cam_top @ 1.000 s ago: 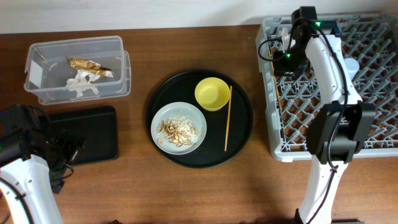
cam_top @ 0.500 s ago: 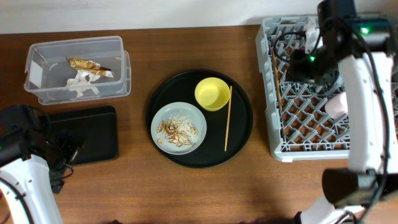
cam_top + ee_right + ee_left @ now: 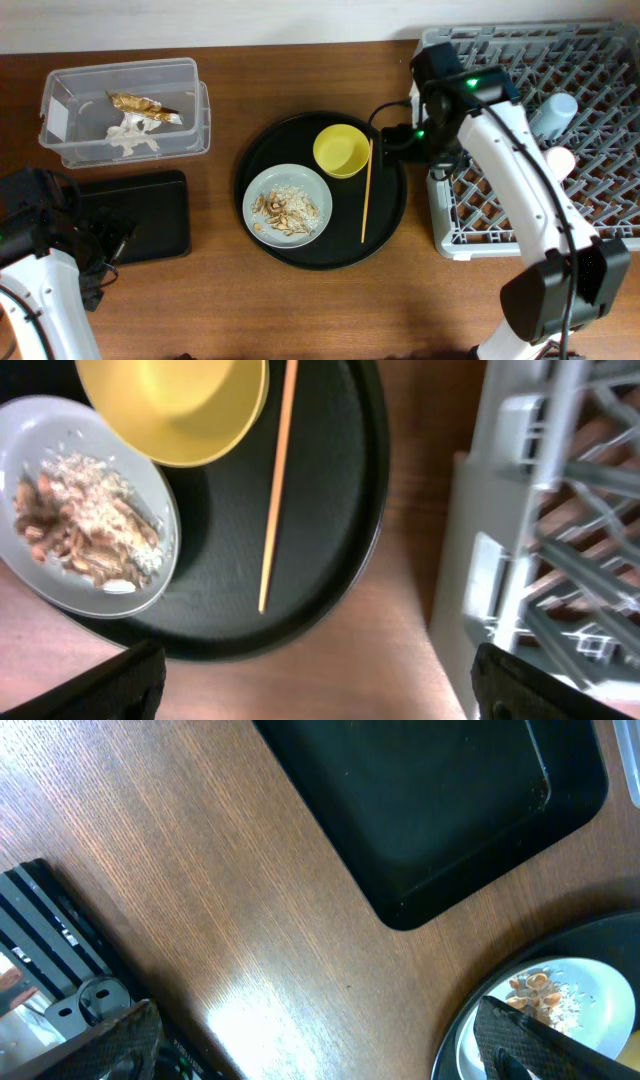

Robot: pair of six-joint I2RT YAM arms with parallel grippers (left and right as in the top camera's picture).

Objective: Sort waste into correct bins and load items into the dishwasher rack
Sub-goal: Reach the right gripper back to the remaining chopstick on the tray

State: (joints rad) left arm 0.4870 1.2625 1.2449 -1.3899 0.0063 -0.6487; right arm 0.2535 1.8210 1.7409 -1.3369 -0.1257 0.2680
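My right gripper (image 3: 325, 690) hangs open and empty over the strip of wood between the round black tray (image 3: 390, 215) and the dishwasher rack (image 3: 470, 240). On that round tray sit a grey plate (image 3: 262, 192) of beige food scraps (image 3: 285, 208), a yellow bowl (image 3: 341, 150) and one wooden chopstick (image 3: 366, 190). A light-blue cup (image 3: 555, 113) and a pink cup (image 3: 561, 160) lie in the rack. The clear tub (image 3: 190, 100) holds the gold wrapper (image 3: 143, 107) and white tissue (image 3: 128, 138). My left gripper (image 3: 320, 1045) is open above bare table beside the shallow black tray (image 3: 430, 800).
The right arm (image 3: 520, 170) crosses the rack's left part and hides some of its grid. The rack's grey wall (image 3: 500, 560) stands close to the right fingertip. The left arm (image 3: 35, 225) sits at the table's left edge beside the shallow black tray (image 3: 135, 215).
The right arm swung from over the rack's far-left corner down to the gap beside the round tray, and its jaws opened. A chopstick was left along the rack's left edge. The left arm stayed still.
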